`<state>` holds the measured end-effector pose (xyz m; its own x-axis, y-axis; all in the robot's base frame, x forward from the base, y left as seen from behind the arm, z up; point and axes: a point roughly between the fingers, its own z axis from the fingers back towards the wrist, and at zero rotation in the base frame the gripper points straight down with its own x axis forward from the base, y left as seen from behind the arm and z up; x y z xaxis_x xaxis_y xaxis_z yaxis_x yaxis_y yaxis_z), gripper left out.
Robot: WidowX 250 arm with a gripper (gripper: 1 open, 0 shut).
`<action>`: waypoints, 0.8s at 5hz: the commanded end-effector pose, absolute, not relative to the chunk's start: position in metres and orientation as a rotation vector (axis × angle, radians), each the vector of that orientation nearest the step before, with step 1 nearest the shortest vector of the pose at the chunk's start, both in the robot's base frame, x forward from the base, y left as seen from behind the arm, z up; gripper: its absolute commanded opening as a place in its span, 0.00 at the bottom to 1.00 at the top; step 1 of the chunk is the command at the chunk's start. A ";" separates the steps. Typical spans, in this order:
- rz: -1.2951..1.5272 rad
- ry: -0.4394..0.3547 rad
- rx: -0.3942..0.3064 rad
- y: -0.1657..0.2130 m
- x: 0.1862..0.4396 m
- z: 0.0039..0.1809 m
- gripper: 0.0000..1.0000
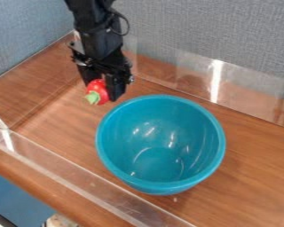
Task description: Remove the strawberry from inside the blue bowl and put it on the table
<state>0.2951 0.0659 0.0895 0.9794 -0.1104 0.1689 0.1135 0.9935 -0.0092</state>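
Wood-grain table [38, 93], acrylic walls [245, 84]; blue bowl [160, 142]; gripper [103, 89] clamping strawberry [97, 92].

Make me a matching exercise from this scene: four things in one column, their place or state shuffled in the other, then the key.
1. strawberry
2. blue bowl
3. gripper
4. table

A. holds nothing inside
B. reddish-brown wood grain, bordered by clear walls
C. held above the table, left of the bowl
D. pointing down, shut on a small red fruit

Pairs: 1-C, 2-A, 3-D, 4-B
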 end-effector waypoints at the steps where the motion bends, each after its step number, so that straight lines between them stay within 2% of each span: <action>1: -0.097 -0.221 0.001 0.082 0.318 0.096 0.00; 4: -0.077 -0.225 0.006 0.106 0.346 0.078 0.00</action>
<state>0.3359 0.0977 0.0580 0.9846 -0.0721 0.1593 0.0757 0.9970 -0.0163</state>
